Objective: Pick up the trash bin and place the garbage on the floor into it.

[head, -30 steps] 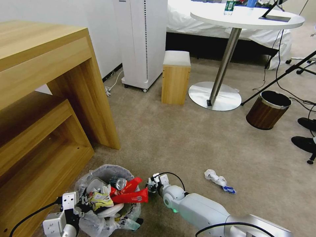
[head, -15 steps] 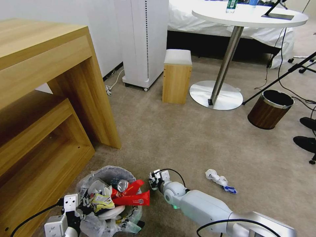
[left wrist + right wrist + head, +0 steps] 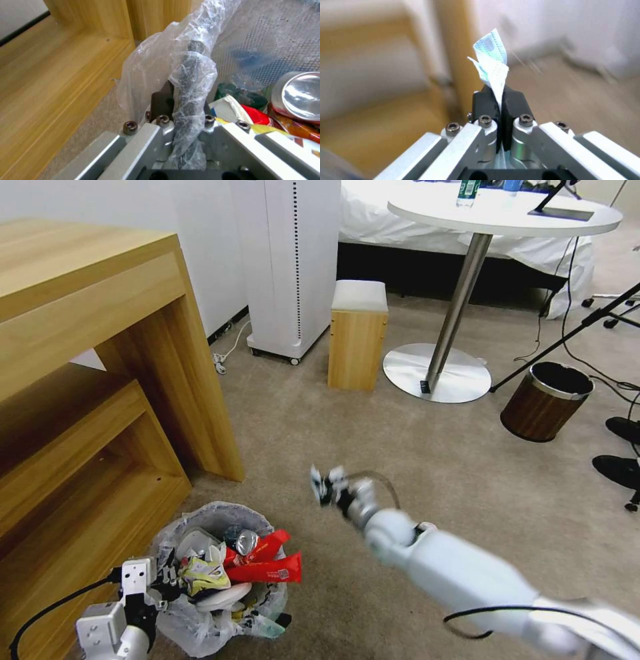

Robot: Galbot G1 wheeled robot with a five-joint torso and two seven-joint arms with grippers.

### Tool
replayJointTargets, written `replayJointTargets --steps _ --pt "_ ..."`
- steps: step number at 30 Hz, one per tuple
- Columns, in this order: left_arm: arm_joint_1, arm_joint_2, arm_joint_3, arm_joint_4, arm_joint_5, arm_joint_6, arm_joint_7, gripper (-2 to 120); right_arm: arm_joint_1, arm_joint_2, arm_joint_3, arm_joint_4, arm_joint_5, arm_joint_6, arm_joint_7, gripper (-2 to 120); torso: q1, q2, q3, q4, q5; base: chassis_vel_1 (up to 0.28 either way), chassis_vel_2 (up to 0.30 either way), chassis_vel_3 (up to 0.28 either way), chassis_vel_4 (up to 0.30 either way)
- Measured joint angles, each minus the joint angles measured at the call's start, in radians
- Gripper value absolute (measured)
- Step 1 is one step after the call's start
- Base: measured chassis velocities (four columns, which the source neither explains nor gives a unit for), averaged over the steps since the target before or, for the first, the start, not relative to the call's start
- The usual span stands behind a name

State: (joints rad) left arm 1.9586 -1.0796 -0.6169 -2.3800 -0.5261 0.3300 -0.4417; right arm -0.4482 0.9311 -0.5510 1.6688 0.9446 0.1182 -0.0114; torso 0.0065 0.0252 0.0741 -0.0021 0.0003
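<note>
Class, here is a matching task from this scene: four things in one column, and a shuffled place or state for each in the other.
1 left gripper
2 right gripper
3 trash bin
4 brown bin

A full of litter
B near the round table
C shut on the trash bin's rim
D shut on a paper scrap

Pairs: 1-C; 2-D; 3-A; 4-B

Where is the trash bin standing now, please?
In the head view the trash bin sits low on the robot's left, on the carpet beside the wooden desk; the left end effector grips its bag-wrapped rim.
</note>
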Motion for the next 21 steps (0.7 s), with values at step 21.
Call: replayJointTargets --steps 21 --pt "-0.005 -0.034 0.021 0.031 0.049 -0.001 0.000 0 0.169 0.065 -0.471 0.205 0.222 -0.031 0.006 0 0.000 0.000 0.000 0.0000 -0.0002 0.000 0.000 0.000 0.000"
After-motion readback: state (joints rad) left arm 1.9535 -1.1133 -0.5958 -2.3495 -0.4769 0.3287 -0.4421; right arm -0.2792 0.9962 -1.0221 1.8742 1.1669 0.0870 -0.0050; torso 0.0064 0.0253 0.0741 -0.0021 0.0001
